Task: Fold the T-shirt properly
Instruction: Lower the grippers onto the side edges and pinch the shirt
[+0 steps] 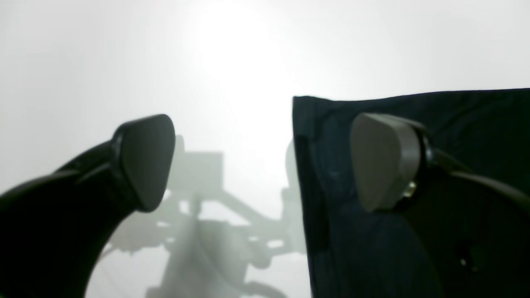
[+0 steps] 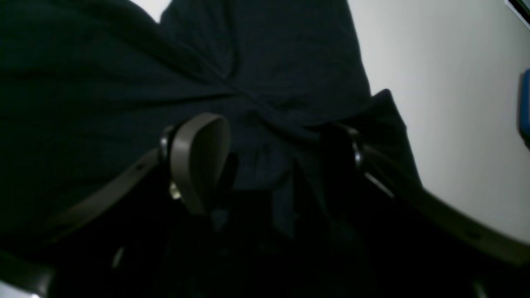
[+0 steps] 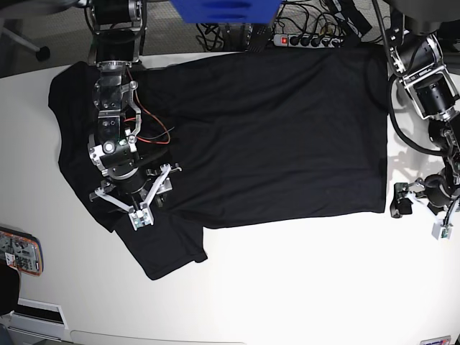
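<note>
T-shirt (image 3: 273, 136) flat; right jaws (image 2: 273, 165) part open above the cloth, empty; left jaws (image 1: 265, 165) wide, empty.

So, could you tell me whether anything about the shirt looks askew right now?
Yes: the T-shirt lies mostly flat, but near the right gripper its cloth is bunched into creases, and the lower sleeve lies skewed.

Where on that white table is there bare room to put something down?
The widest bare patch of table lies below the T-shirt's lower edge. A narrow strip right of the shirt holds the left arm's fingers. The left side is crowded: shirt, sleeve and right arm.
</note>
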